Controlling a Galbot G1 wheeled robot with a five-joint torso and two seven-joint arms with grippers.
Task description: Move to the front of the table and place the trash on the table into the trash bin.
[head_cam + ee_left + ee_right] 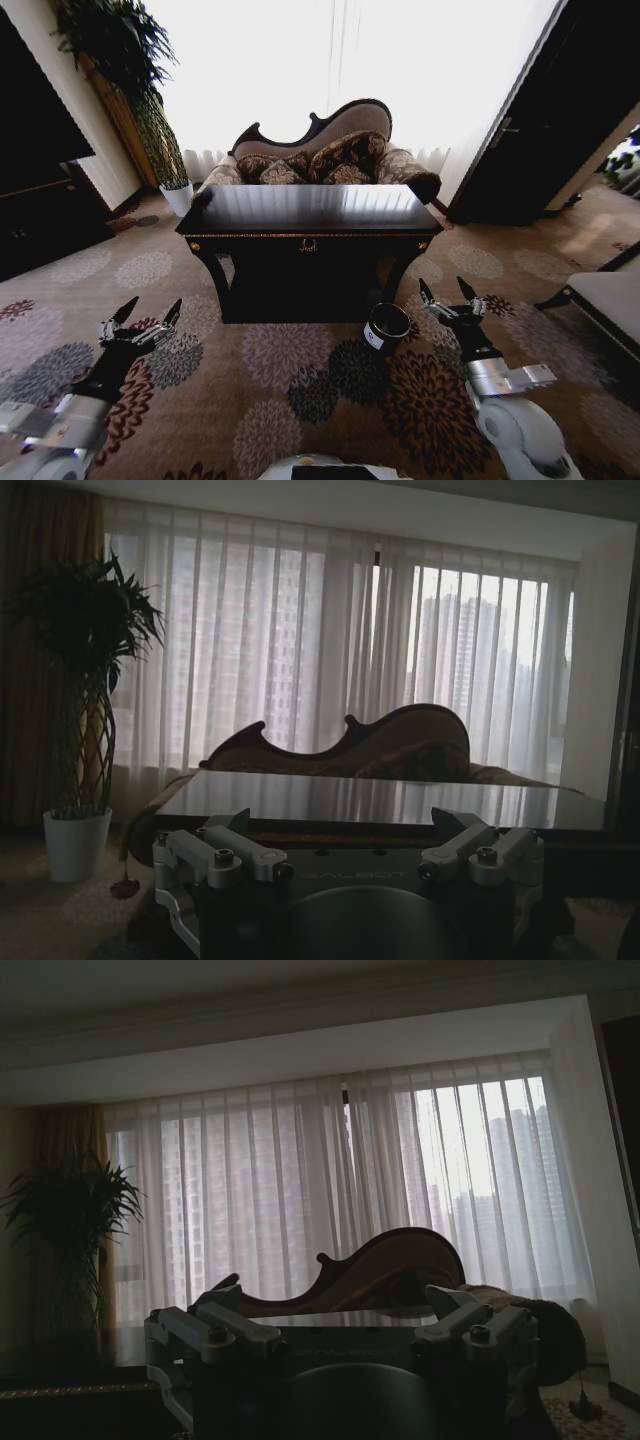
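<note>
No trash is showing on the glossy table (312,208) at twelve o'clock, so its handling is anyone's guess, while the light-looking trash bin (385,326), best gripped by its rim, is sitting at one o'clock and the left gripper (146,318) and right gripper (447,295) are hovering wide, empty.

Table (310,208): dark wood, glossy top mirroring the window. Bin (386,327): black, shiny, smooth. Sofa (330,150) at twelve o'clock: patterned cloth, polished wooden frame. Carpet (300,380): matt, floral pile.
</note>
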